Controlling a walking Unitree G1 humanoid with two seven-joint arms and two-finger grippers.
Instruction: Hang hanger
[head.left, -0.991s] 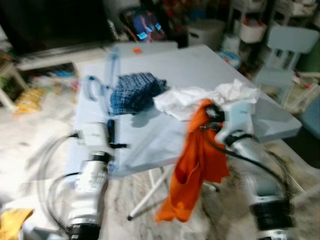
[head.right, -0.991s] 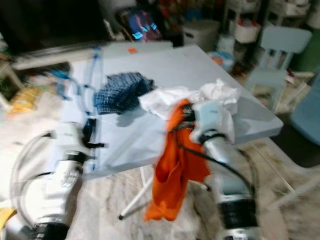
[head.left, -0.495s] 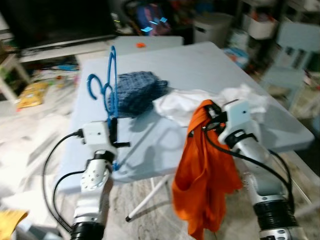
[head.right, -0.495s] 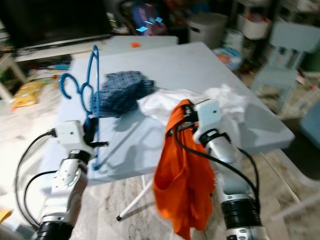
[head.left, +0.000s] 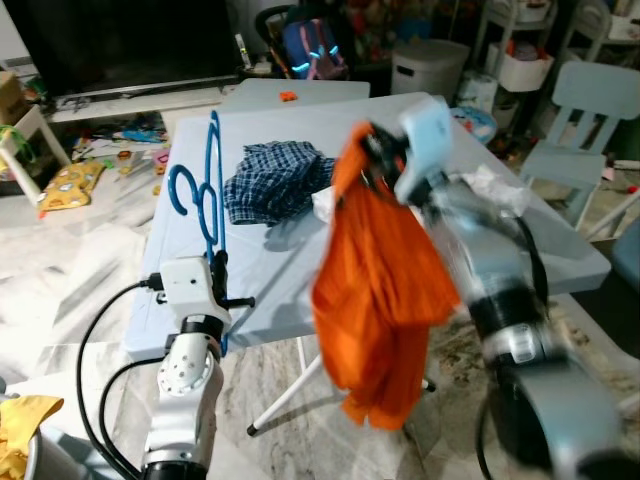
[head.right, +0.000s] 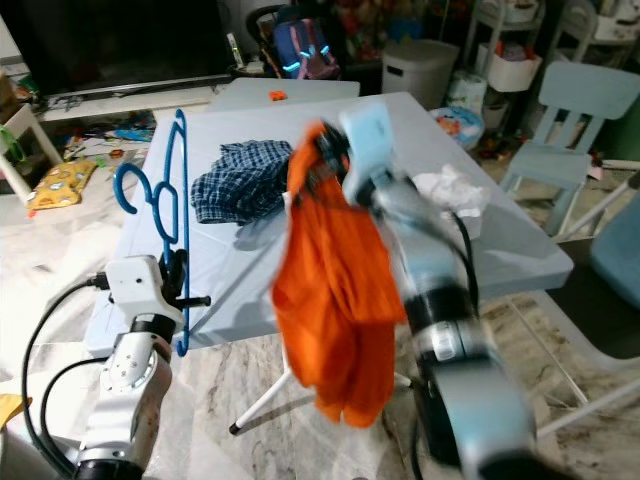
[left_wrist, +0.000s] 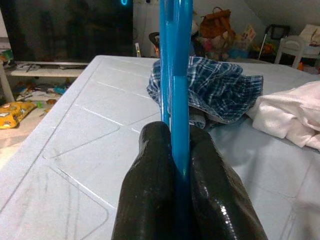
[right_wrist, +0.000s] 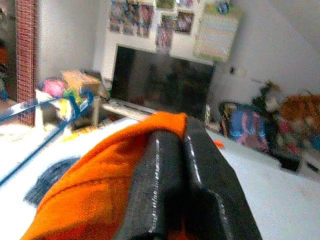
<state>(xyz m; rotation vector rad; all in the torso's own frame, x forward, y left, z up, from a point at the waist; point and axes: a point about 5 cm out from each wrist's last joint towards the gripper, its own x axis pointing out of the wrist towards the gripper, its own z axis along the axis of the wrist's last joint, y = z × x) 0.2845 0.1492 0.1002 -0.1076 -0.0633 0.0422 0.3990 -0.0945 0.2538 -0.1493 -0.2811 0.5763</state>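
The left gripper (left_wrist: 175, 150), jaws clamped on a stiff, blue hanger (head.left: 207, 190) held upright at nine o'clock, faces the right gripper (right_wrist: 182, 150), jaws pinched together on a limp orange garment (head.left: 385, 290) dangling centre, probably best threaded at its neckline.

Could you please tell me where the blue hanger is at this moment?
The blue hanger stands upright at the table's left edge, clamped in the left gripper, just left of the checked cloth.
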